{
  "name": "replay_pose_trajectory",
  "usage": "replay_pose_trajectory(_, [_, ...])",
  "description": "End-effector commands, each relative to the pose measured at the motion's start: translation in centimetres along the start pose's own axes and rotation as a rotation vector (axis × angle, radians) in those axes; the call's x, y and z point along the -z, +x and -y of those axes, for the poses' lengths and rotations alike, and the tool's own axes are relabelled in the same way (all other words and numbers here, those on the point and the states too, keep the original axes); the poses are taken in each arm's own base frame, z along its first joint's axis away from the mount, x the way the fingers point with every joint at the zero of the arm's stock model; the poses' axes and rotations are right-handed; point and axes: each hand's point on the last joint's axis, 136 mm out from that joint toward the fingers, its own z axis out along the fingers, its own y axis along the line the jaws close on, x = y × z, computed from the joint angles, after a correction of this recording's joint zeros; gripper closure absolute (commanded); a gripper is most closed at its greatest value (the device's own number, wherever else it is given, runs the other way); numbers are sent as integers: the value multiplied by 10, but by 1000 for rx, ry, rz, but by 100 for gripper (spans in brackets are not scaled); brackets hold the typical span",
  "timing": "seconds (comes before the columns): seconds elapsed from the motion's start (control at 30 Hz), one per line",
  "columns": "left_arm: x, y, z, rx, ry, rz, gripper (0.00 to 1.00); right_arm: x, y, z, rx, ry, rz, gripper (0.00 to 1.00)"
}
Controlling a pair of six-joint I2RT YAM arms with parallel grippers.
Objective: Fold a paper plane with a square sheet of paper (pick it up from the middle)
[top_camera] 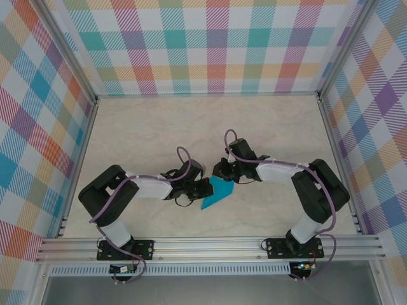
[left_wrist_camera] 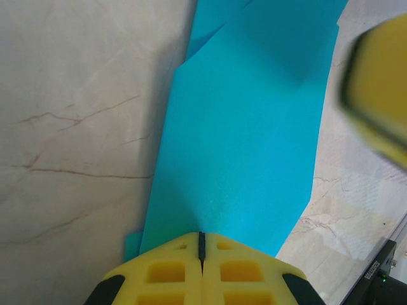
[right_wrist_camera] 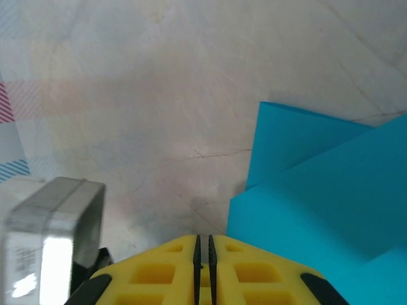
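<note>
The table [top_camera: 159, 127] is beige, marble-veined and flat, enclosed at 9, 12 and 3 o'clock by plaid walls [top_camera: 210, 44]. The folded sheet of paper [top_camera: 216, 194] lies near centre, toward 6 o'clock. The left gripper [top_camera: 205, 188] stands closed at its 9 o'clock edge. The right gripper [top_camera: 219, 170] stands nearly closed at its 12 o'clock; neither visibly clamps the paper.

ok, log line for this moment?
folded teal-blue paper sheet on table | left gripper: jaws shut, at sheet's edge | right gripper: jaws slightly open, at sheet's edge
</note>
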Motion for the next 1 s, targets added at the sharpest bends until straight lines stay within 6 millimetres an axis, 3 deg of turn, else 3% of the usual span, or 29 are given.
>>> replay_pose_trajectory(0.0, [1, 28, -44, 31, -161, -81, 96, -13, 11, 13, -34, 36, -38, 87])
replay_pose_trajectory(0.33, [1, 29, -38, 29, -136, -97, 95, -24, 20, 67, -137, 222, -34, 89])
replay_pose_trajectory(0.63, [5, 30, -26, 14, -99, -117, 94, -23, 23, 79, -159, 278, -35, 90])
replay_pose_trajectory(0.83, [16, 47, -19, -47, -59, -204, 92, -22, 25, 83, -171, 296, -37, 90])
replay_pose_trajectory(0.97, [26, 55, -24, -66, -77, -220, 90, -21, 24, 84, -170, 303, -37, 90])
